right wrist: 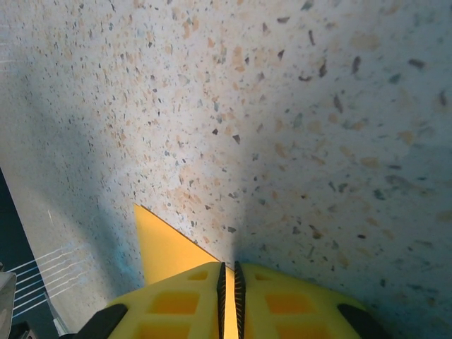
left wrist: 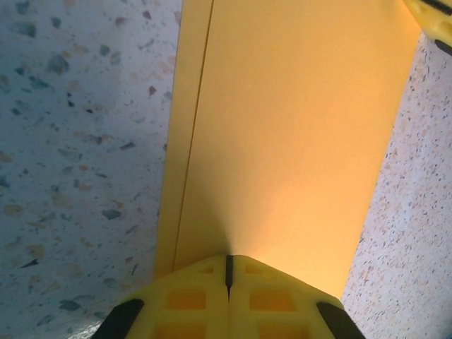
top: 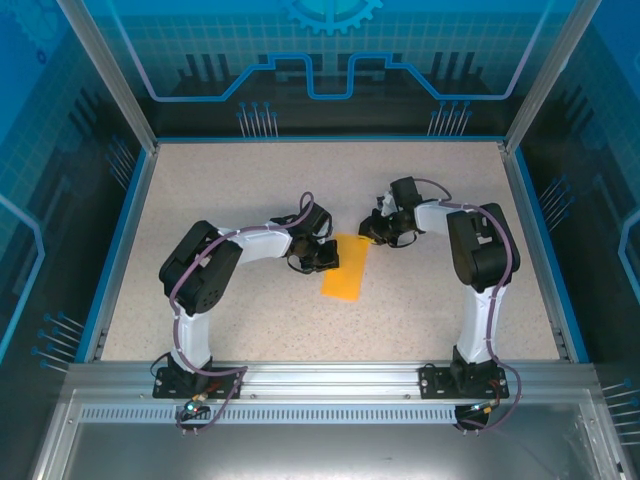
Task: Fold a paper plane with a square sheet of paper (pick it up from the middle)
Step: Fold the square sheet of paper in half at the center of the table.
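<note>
Speckled counter (top: 250, 180) inside blue enclosure walls carries the orange-yellow paper sheet (top: 346, 272), folded to a narrow strip near its middle. The left end effector (left wrist: 228, 260) rests at the strip's left side with its fingers pressed together. The right end effector (right wrist: 227, 267) is at a corner of the sheet, and orange shows between its fingers.

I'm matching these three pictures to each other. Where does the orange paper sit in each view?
Top external: the orange paper lies mid-table, between the left gripper and the right gripper.
Left wrist: the paper runs from the top edge down to the yellow fingertips.
Right wrist: one small corner at lower left.
Shared landmark: the speckled tabletop.
</note>
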You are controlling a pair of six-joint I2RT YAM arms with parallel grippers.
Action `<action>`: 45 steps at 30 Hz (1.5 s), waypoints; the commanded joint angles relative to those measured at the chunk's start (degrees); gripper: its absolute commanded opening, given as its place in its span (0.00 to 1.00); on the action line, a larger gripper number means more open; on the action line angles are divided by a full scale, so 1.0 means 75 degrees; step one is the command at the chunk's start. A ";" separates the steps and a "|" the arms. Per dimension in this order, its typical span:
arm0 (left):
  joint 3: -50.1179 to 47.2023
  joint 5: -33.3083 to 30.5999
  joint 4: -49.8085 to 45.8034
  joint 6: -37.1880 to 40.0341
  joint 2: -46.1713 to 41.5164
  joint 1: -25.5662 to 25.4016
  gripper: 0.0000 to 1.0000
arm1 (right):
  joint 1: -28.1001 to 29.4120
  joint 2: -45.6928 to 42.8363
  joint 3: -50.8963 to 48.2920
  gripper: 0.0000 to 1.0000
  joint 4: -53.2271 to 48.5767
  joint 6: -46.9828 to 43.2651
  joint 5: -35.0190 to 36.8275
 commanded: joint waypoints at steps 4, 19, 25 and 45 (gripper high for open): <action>-0.0236 -0.0387 -0.0972 0.0193 0.0128 -0.0060 0.00 | -0.0106 -0.0034 0.0091 0.15 -0.0501 0.0296 -0.0154; -0.0215 -0.0335 -0.0935 0.0184 0.0099 -0.0066 0.00 | 0.0642 -0.2910 -0.2200 0.16 0.0142 0.0616 -0.0042; -0.0216 -0.0347 -0.0946 0.0206 0.0082 -0.0056 0.00 | 0.1654 -0.3297 -0.3212 0.16 0.0423 0.1146 0.0310; -0.0270 -0.0378 -0.0947 0.0275 0.0034 -0.0067 0.00 | 0.2174 -0.3597 -0.4081 0.16 0.0809 0.1353 0.0689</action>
